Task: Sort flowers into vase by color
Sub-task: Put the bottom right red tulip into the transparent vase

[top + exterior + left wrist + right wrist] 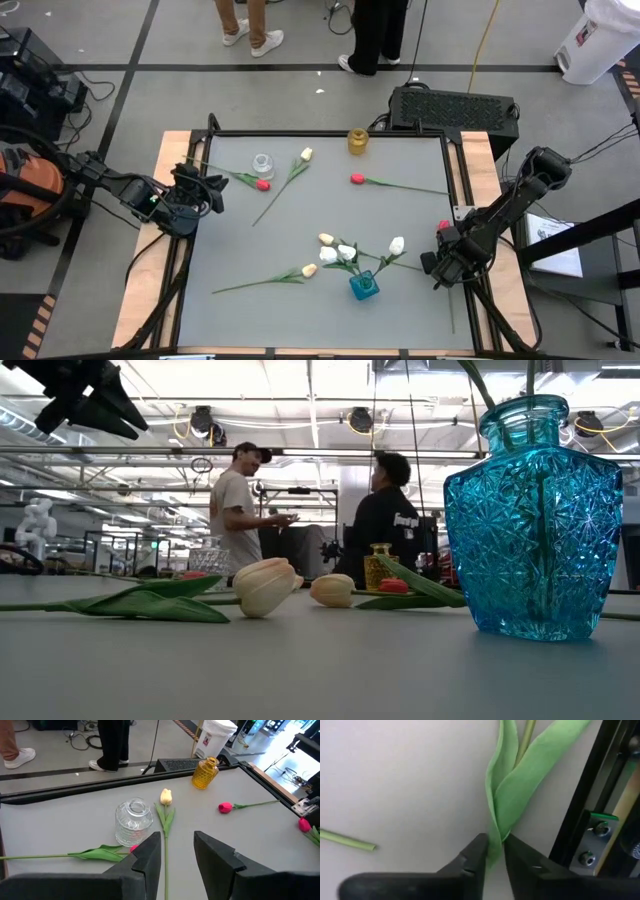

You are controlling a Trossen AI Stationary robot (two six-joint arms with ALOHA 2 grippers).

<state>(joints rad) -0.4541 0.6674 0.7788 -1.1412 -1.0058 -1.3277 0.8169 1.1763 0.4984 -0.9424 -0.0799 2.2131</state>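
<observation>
Grey tabletop (240, 240), workshop behind, two people standing. Tulips scattered; white ones in blue vase (364, 286). Right claw (492, 851) at right edge, pinched on green leaf (507, 790) of red tulip (444, 226). Left claw (177, 847) apart, waiting well short of clear vase (133, 822). Stems light, floppy, slippery; grip mid-stem, judged safest.

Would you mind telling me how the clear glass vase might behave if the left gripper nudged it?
The clear vase looks squat and wide-based, so it would probably slide, not tip. Being glass, it is likely slippery and breakable. The left gripper is part open, well short of it.
</observation>
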